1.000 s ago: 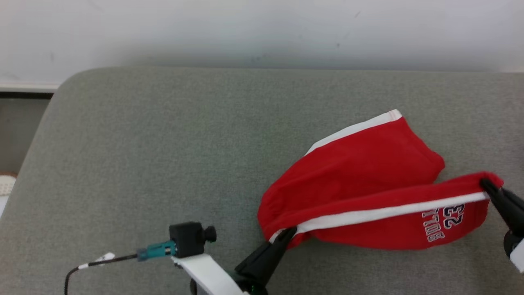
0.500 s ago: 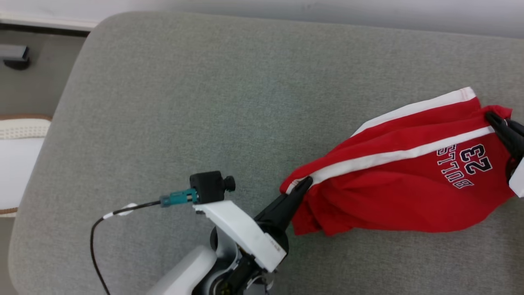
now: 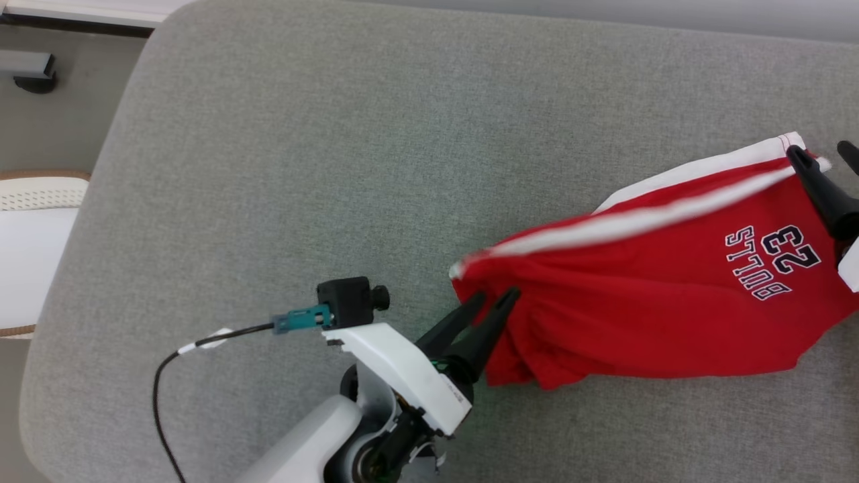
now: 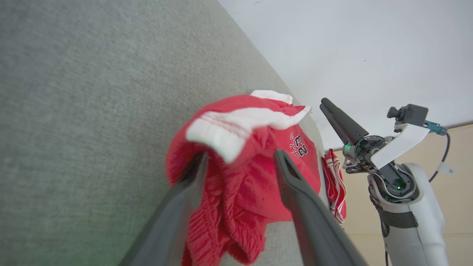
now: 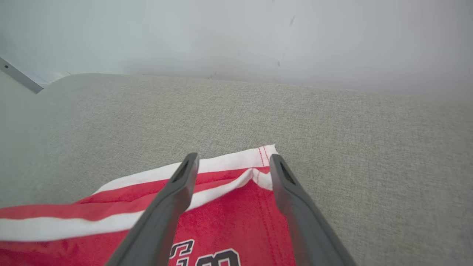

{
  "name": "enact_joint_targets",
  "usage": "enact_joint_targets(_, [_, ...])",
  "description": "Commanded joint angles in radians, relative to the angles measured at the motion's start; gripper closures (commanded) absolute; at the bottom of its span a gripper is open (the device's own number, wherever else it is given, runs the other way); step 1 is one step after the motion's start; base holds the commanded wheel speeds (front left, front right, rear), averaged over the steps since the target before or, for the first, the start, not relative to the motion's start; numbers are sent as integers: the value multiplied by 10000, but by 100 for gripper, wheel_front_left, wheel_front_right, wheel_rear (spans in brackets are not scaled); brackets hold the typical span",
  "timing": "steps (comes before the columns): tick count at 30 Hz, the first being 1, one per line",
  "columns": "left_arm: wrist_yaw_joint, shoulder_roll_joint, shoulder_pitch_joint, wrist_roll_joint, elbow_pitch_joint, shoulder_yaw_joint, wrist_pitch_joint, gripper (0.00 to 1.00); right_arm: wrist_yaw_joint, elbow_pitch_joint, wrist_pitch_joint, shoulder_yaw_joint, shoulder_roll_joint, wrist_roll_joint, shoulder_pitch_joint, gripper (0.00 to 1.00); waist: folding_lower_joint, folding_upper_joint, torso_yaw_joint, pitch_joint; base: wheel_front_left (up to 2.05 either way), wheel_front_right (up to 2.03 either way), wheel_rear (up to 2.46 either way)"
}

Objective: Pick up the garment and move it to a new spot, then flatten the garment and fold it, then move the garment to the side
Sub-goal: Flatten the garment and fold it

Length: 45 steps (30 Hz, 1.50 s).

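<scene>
Head view: the red Bulls shorts (image 3: 671,302) lie at about 3 o'clock on the grey cushion (image 3: 335,168). They are doubled over lengthwise, number print uppermost, with one white-striped edge blurred above its twin. The left gripper (image 3: 496,293) sits at the shorts' 8 o'clock end with its fingers spread and pinching nothing, though the left wrist view shows cloth lying between them. The right gripper (image 3: 819,147), at the 2 o'clock corner, is likewise spread and straddles the stitched white hem (image 5: 264,151) without clamping it.

This looks like the close of a fold. To finish it well, each arm should draw back along the line of its own fingers, lifted slightly so nothing catches the top layer. The end by the left gripper is bunched and wants smoothing outward toward 9 o'clock before any further fold.
</scene>
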Motion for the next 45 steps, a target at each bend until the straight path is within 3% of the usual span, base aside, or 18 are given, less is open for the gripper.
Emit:
enact_joint_targets(1, [37, 103, 103, 104, 61, 10, -72, 0, -4, 22, -142, 79, -45, 123, -68, 0, -1, 0, -27, -49, 0, 0, 0])
enact_joint_targets(11, [675, 695, 617, 1357, 6, -94, -1229, 0, -4, 174, -1435, 251, -454, 594, 603, 0, -1, 0, -303, -536, 0, 0, 0])
enact_joint_targets(15, [1197, 1111, 686, 2782, -159, -132, -2164, 0, -4, 157, -1629, 570, -836, 562, 1113, 0, -1, 0, -385, -885, 0, 0, 0])
enact_joint_targets(19, [1802, 1178, 1099, 4148, -583, 302, -2483, 0, -4, 290, -1359, 826, -1198, 638, 1527, 0, -1, 0, -398, -1201, 0, 0, 0])
enact_joint_targets(23, [2095, 849, 1854, 5776, -1286, 1206, -2486, 0, -4, 427, -866, 820, -1500, 816, 1588, 0, -1, 0, -292, -1239, 0, 0, 0])
enact_joint_targets(28, [1850, 131, 2623, 7444, -1754, 2000, -2491, 0, -4, 501, -19, 741, -1865, 1129, 1432, 0, -1, 0, 95, -923, 0, 0, 0])
enact_joint_targets(35, [965, -822, 3267, 8683, -1573, 2738, -2494, 0, -4, 1171, 988, 657, -2043, 1272, 1143, 0, -1, 0, 763, -514, 0, 0, 0])
enact_joint_targets(45, [72, -1371, 3787, 9288, -1143, 3542, -2493, 0, 13, 1542, 2352, 619, -1165, 1646, 1255, 0, -1, 0, 1297, -432, 0, 0, 0])
